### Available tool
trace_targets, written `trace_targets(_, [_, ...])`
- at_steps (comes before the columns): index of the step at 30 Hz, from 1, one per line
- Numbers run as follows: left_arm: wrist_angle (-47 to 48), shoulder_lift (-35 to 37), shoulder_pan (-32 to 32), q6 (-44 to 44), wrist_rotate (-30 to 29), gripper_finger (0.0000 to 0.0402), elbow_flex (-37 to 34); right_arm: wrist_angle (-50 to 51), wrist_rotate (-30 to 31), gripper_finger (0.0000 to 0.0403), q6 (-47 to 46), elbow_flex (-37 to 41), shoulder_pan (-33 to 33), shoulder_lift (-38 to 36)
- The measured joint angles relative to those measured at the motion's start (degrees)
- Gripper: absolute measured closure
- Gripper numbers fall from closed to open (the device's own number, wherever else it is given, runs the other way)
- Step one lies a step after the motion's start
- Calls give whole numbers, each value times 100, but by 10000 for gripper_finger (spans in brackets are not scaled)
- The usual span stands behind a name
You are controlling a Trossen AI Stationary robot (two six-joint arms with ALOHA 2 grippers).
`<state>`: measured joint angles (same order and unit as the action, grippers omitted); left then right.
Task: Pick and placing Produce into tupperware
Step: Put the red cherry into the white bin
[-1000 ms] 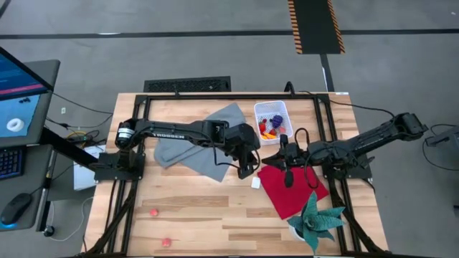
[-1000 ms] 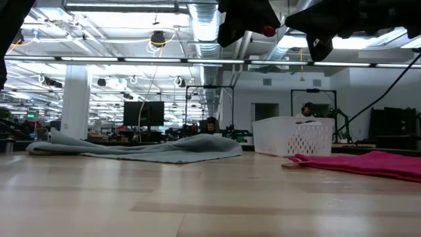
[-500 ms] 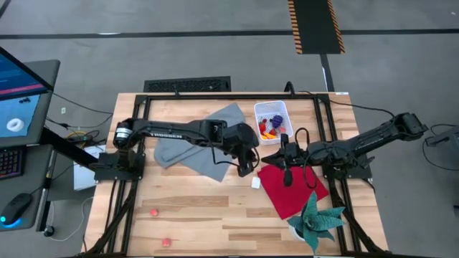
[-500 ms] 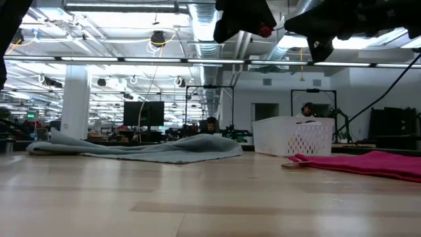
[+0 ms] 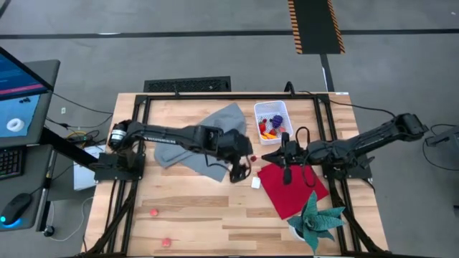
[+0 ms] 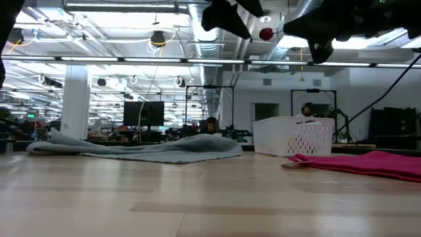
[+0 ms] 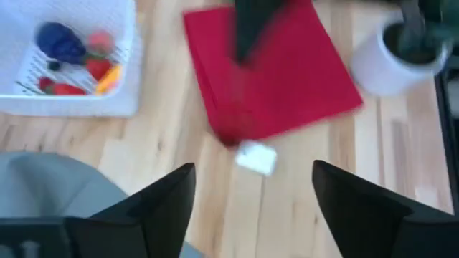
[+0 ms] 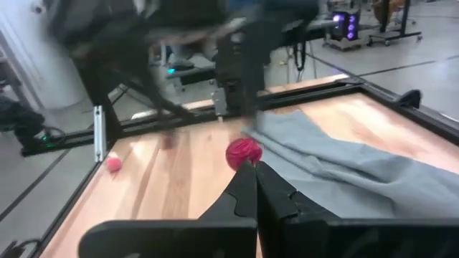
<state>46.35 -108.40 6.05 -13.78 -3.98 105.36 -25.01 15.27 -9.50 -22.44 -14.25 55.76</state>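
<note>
The left claw (image 5: 239,169) stood wide open over the middle of the table (image 5: 193,215), its two dark fingers (image 7: 161,208) spread well apart with nothing between them. In the left wrist view the bare wood, a small white cube (image 7: 256,158) and the edge of a red cloth (image 7: 272,79) showed between and beyond those fingers. A small red berry (image 5: 252,158) appeared just at the claw's 1 o'clock in the overhead view; in the low view it (image 6: 266,33) hung in the air beside the dark claw. White lettering ran along the left arm's upper link, too small to read. The grey cloth (image 5: 215,125) lay under that arm. The tupperware (image 5: 272,122) sat at 12 o'clock on the table, holding a purple grape bunch (image 5: 276,120) and red and yellow pieces. The right claw (image 5: 285,140) was shut with the small red berry held at its tip, poised above the red cloth's 12 o'clock edge beside the tub. Two pink berries (image 5: 153,212) lay near the table's 7 o'clock corner.
</note>
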Motion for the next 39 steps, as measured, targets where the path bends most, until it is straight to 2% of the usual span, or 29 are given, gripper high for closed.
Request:
trace_targets(6, [23,21,676,722,-150,118,-36,410,2,392,-60,-2,363,-414])
trace_targets(14, [-347,54,1327,1239,-223,118,-77,1393,-13,392,-100,-11,875,-1443])
trace_targets(20, [-374,703,1361,1376,-421,118,-86,1883,-21,392,-115,-11,899,-2094])
trace_targets(22, [-619,1023,1357,1413,-550,118,-282,2011,-20,392,-115,-40,899,-2252])
trace_targets(25, [-949,1679,1355,1418,-609,118,-846,2401,14,392,-113,-241,899,-2371])
trace_targets(28, [-1531,2424,1352,1276,-699,118,-1759,2740,113,392,-113,-489,899,-2393])
trace_targets(34, [-3341,3861,1350,944,-729,118,-4115,3630,416,392,-121,-1253,916,-2250])
trace_targets(39, [-5226,4550,1350,960,-719,118,-5836,4809,833,392,-566,-2080,1065,-1890])
